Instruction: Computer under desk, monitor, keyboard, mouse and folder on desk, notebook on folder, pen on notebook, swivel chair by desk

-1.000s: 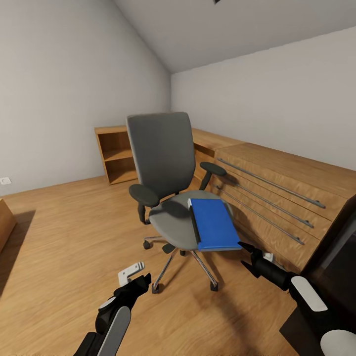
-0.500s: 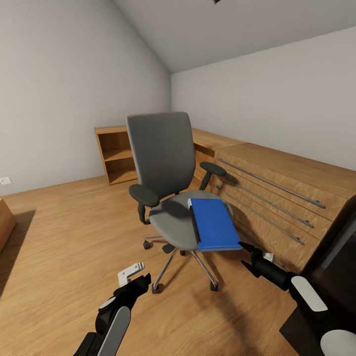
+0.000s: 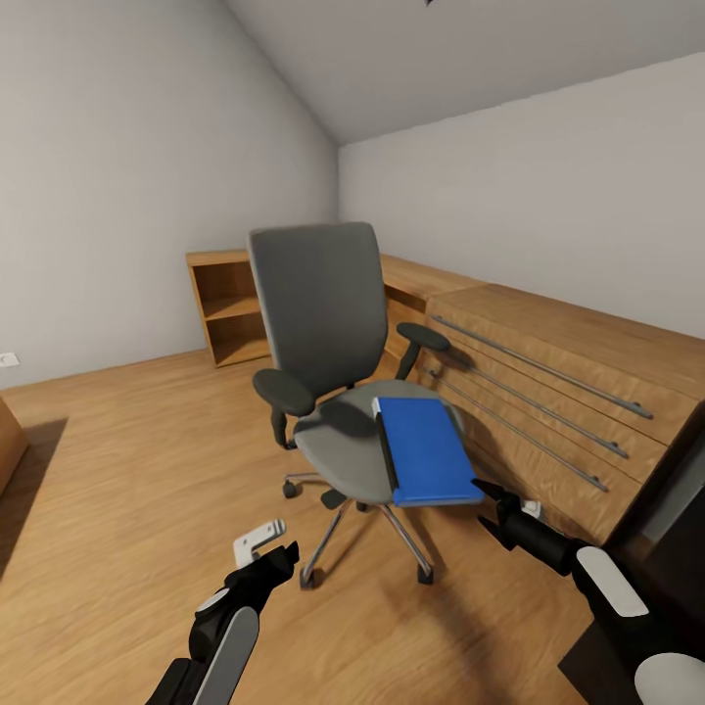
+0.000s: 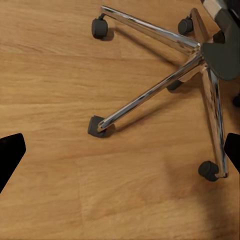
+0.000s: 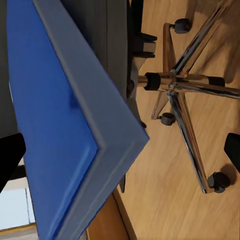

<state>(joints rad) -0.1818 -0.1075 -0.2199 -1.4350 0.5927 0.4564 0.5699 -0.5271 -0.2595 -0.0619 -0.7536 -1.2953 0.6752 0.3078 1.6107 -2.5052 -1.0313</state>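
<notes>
The swivel chair (image 3: 318, 304), grey with black armrests, stands on the wooden floor in the middle of the head view. The blue folder (image 3: 423, 450) lies flat on the right side of its seat, overhanging the front edge. My right gripper (image 3: 493, 511) is open just in front of the folder's near corner, and in the right wrist view the folder (image 5: 60, 125) lies close between the fingers of that gripper (image 5: 120, 152). My left gripper (image 3: 266, 565) is open and low, near the chair's chrome base (image 4: 165, 85), holding nothing.
A long wooden cabinet with metal bar handles (image 3: 548, 392) runs along the right wall behind the chair. An open wooden shelf unit (image 3: 230, 304) stands at the back. A black furniture edge (image 3: 676, 490) sits at the far right. Bare floor (image 3: 127, 460) spreads to the left.
The whole picture has shifted slightly, so the camera moved a little. Both grippers keep their pose and the folder stays on the seat.
</notes>
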